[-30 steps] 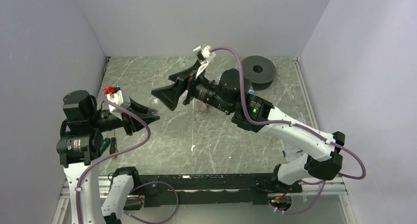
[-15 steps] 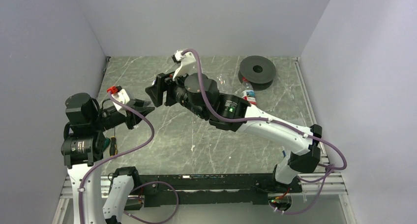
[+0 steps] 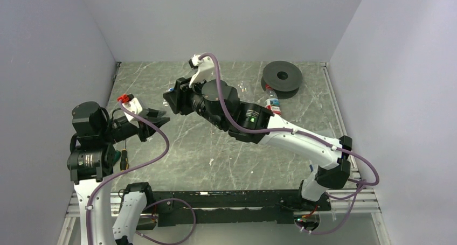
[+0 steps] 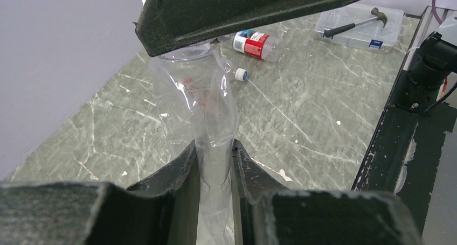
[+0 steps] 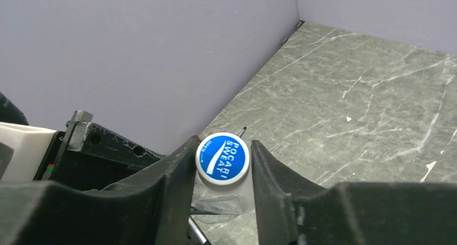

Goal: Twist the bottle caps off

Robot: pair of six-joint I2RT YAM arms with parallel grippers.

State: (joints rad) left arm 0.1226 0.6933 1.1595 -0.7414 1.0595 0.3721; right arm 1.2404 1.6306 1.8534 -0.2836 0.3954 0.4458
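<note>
Grip step: our left hand [image 4: 213, 149] clamps the bottle [image 4: 191, 94], right hand [image 5: 222, 148] pinches its cap [image 5: 222, 160]; next we twist.

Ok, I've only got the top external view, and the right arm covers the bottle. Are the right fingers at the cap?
Observer: Yes. The right wrist view shows the right fingers flanking the blue-topped cap, close against both sides. I can't confirm a firm grip.
Operator: And the left arm's hold?
Observer: The left wrist view shows the left fingers clamped on the clear bottle, its thin wall squashed between them.
</note>
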